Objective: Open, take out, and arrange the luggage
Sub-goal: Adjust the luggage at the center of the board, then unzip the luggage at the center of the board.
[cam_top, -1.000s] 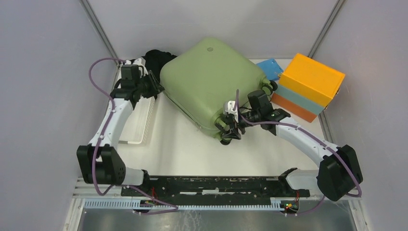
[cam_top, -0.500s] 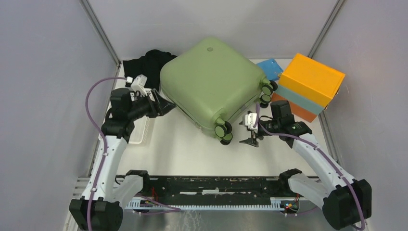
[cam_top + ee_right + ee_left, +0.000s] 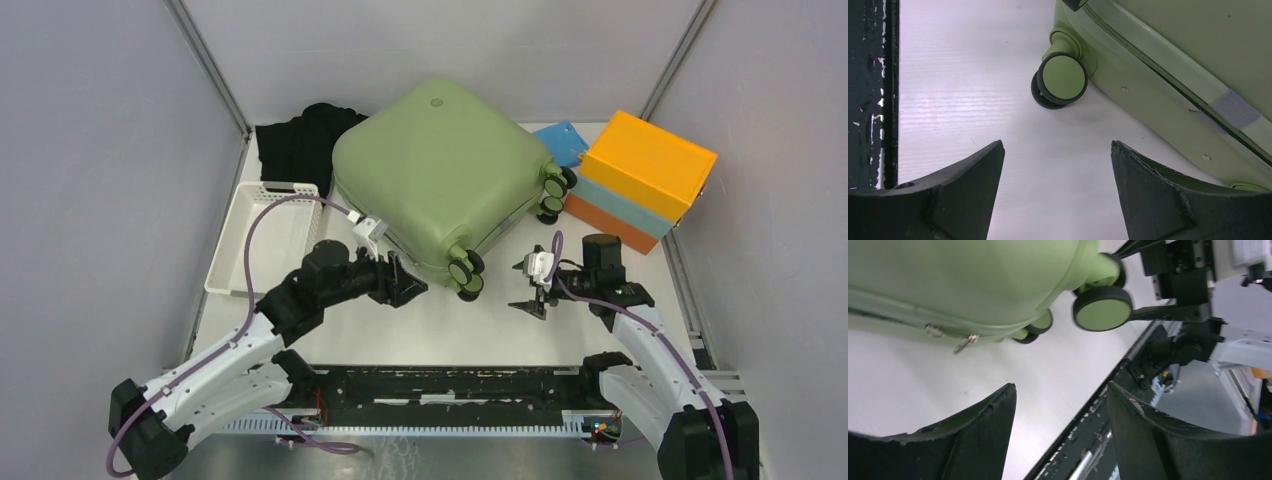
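The white tabletop (image 3: 400, 320) carries a large sage-green hard-shell suitcase (image 3: 435, 165). It lies flat and zipped shut toward the far middle, set cornerwise. An orange and light-blue box (image 3: 645, 175) sits just right of it, and a white perforated plastic basket (image 3: 285, 187) to its left. The left jaws stand apart and empty near the case's near edge. The right jaws, likewise spread and empty, hover beside its small black wheels (image 3: 462, 272). The shell looks stiff, smooth and slippery, probably too bulky to pinch. The small metal zip pull (image 3: 965, 343) on the seam seems the best hold.
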Robot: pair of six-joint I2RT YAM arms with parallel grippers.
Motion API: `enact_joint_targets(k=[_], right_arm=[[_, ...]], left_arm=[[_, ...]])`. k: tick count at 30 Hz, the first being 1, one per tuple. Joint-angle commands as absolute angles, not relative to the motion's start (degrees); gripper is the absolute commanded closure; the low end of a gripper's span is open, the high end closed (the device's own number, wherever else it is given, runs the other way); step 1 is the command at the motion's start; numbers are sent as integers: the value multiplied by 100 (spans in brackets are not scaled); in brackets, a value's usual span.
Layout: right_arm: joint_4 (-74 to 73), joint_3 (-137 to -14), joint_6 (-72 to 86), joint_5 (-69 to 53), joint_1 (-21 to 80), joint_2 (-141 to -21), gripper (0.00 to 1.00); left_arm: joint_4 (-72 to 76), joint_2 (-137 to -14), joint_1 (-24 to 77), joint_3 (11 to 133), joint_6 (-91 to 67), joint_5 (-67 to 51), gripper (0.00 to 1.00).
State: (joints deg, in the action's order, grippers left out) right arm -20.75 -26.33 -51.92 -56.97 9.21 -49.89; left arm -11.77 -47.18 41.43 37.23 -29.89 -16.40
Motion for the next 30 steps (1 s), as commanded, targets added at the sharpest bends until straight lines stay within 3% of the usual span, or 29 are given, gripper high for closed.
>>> enact_joint_targets(k=[1,14,23,30], right_arm=[[-1737,-2501,-5319,-5952,826,-4853,15],[-2131,-2252,-6677,-6046,789,-4756,7],[-2144,-2244,-6803,-6021,765,-4789,6],[-2140,-2237,-6818,-6003,748,-4781,5]], left_arm=[[350,-4150,4305,2811,-2931,-685,27],[2013,-5178,4315,1871,-2623,-647,26],[3307,-5264,4307,1149,-2242,-217,33],[3718,-5540,4274,1067,-1826,-195,47]])
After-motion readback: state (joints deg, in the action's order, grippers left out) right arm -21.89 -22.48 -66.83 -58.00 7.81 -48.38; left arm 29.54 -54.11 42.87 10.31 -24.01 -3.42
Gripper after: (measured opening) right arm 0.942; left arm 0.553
